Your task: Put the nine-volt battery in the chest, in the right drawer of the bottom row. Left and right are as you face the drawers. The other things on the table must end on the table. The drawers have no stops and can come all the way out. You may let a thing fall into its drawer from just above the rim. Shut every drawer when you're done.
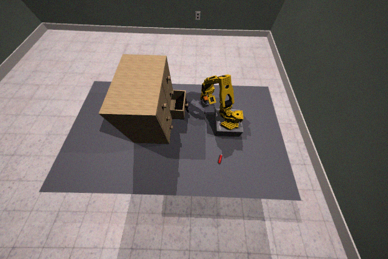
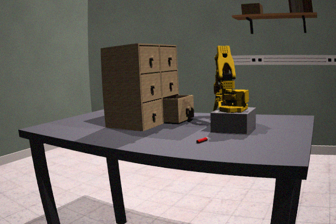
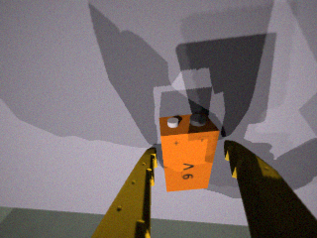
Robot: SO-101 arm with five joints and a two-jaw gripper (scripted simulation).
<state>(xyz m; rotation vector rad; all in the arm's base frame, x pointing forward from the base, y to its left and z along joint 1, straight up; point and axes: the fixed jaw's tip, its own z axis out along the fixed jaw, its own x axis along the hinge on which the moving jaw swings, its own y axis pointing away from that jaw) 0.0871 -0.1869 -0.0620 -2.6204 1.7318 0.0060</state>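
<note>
The orange nine-volt battery (image 1: 205,97) (image 3: 187,161) lies flat on the table, terminals sideways. My gripper (image 1: 207,99) (image 3: 189,147) is partly open around it, one finger on each side, with narrow gaps showing in the wrist view. In the exterior view the arm hides the battery. The wooden chest (image 1: 136,84) (image 2: 122,88) stands in front of the arm. Its right drawer of the bottom row (image 1: 177,114) (image 2: 170,109) is pulled out, and the part of its inside that shows holds nothing visible. The other drawers look shut.
A red cylinder (image 1: 220,159) (image 2: 201,140) with a pale end lies on the table (image 1: 256,171) (image 2: 258,151), off to one side of the arm's grey base block (image 1: 229,132) (image 2: 229,122). The open drawer's knob (image 1: 187,105) (image 2: 188,110) sticks out toward the arm.
</note>
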